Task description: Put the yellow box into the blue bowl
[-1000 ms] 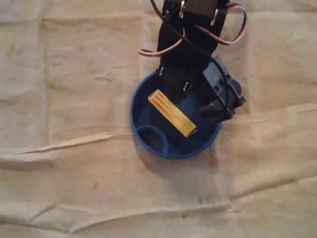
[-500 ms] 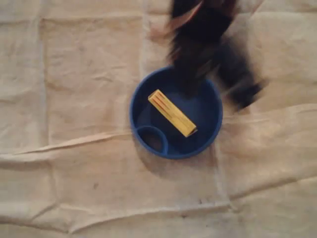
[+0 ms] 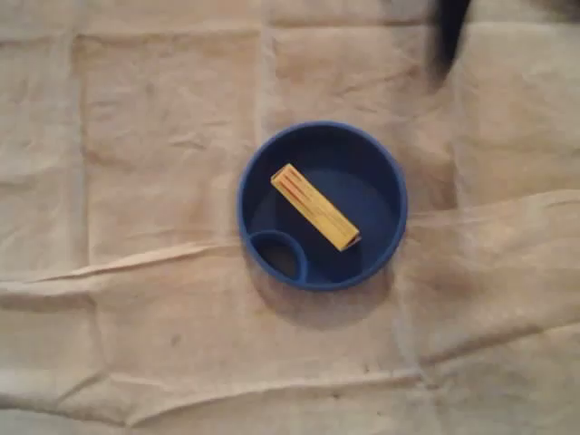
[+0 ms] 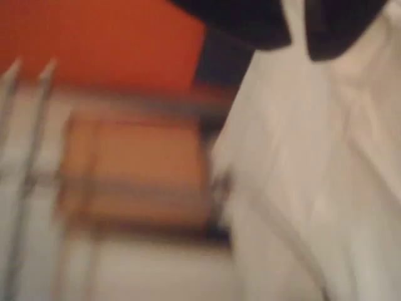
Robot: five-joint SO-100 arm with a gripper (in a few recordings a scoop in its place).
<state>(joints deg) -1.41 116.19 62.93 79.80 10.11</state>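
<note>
Yellow box: in the overhead view it lies flat on the floor of the blue bowl, set on a diagonal. 1 end points to 10 o'clock and the other to 5 o'clock. Thin red lines run along its top face near the 10 o'clock end. The 5 o'clock end lies close to the bowl's inner wall; whether it touches cannot be told.

Blue bowl: round and upright, near the middle of the overhead view. A small raised ring sits inside it at 7 o'clock, just beside the box's lower long edge.

Surface: covered by a beige, creased cloth, with long folds crossing from 9 o'clock to 3 o'clock below the bowl.

Arm: a dark, blurred part of the arm shows at 1 o'clock at the top edge of the overhead view, well apart from the bowl.

Hand: in the wrist view it appears as 2 dark, blurred shapes at 12 o'clock to 1 o'clock, with pale cloth between and beneath them. Nothing shows between the shapes, but the blur is such that I cannot tell whether the hand is released or clenched. The 9 o'clock half of the wrist view is an orange blur.
</note>
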